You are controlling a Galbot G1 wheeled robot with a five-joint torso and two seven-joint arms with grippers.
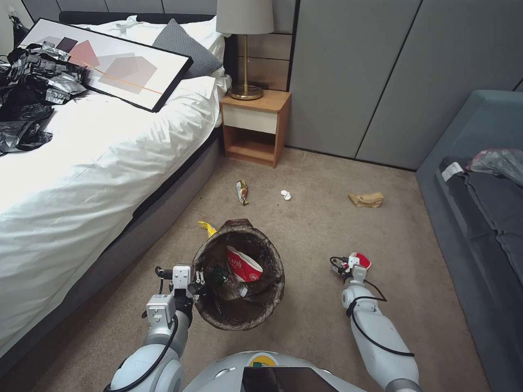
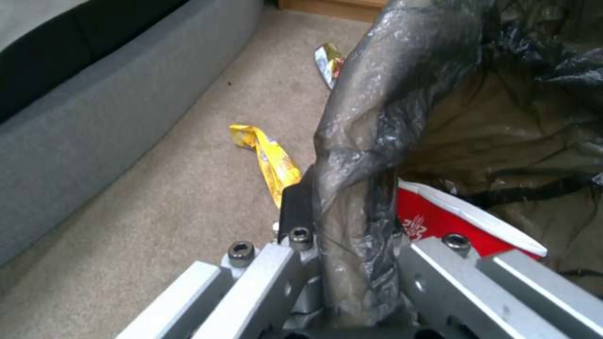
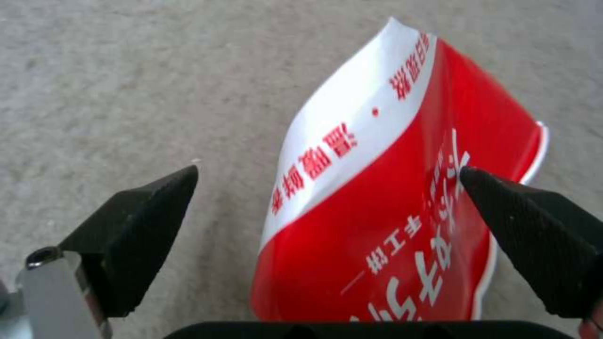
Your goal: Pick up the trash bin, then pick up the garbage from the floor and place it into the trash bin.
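Observation:
The trash bin (image 1: pixel 242 224), lined with a dark bag, hangs low over the carpet in front of me. My left gripper (image 1: pixel 197 284) is shut on the bin's rim (image 2: pixel 358 197). Inside lie a red-and-white cup (image 1: pixel 243 265) and a green bottle (image 1: pixel 220 275). My right gripper (image 1: pixel 352 265) is down at the floor, open around a flattened red-and-white cup (image 3: pixel 377 212), one fingertip (image 3: pixel 534 226) over its edge. More garbage lies on the carpet: a yellow wrapper (image 2: pixel 267 157), a shiny wrapper (image 1: pixel 242 191), a white tissue (image 1: pixel 286 194) and a tan paper bag (image 1: pixel 366 200).
The bed (image 1: pixel 81 158) runs along the left, with a framed picture (image 1: pixel 109 62) and a heap of black-and-silver foil bags (image 1: pixel 32 92) on it. A wooden nightstand (image 1: pixel 255 128) with a lamp stands behind. A grey sofa (image 1: pixel 479 228) borders the right.

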